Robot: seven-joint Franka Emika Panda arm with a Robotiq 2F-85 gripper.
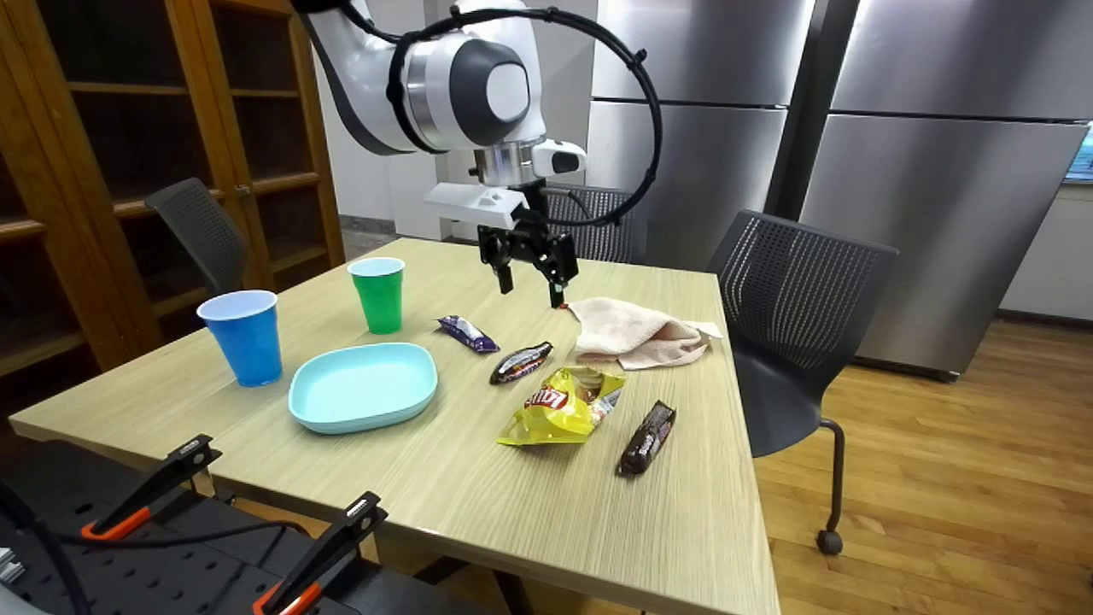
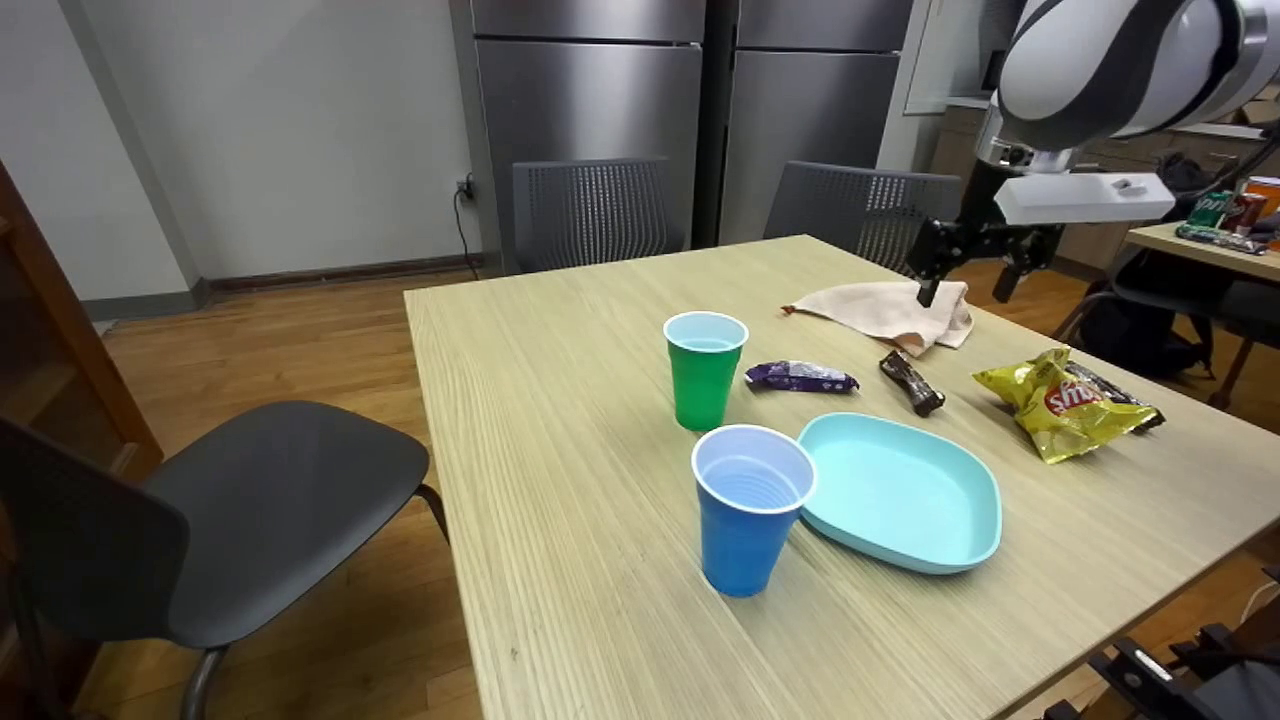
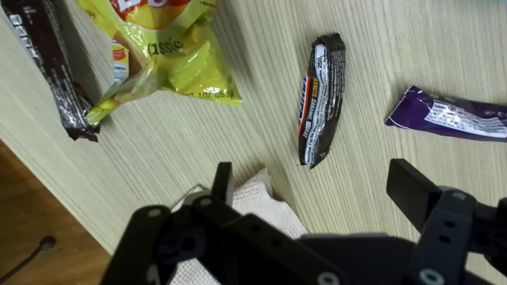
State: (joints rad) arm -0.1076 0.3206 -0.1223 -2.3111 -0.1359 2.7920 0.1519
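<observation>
Hovering abv tbl [image 1: 478, 478], gripper [image 1: 531, 288] spread, nr cloth [image 1: 634, 333]

Steel refrigerators [image 1: 939, 231] behind mesh-backed chairs [image 1: 798, 299], wooden floor [image 1: 982, 478]

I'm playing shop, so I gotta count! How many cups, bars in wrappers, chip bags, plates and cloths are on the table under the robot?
Cups: 2 (blue cup, green cup)
Bars in wrappers: 3 (purple bar, Snickers bar, dark brown bar)
Chip bags: 1 (Lay's Classic bag)
Plates: 1 (light blue plate)
Cloths: 1 (pale pink cloth)
Total: 8
</observation>
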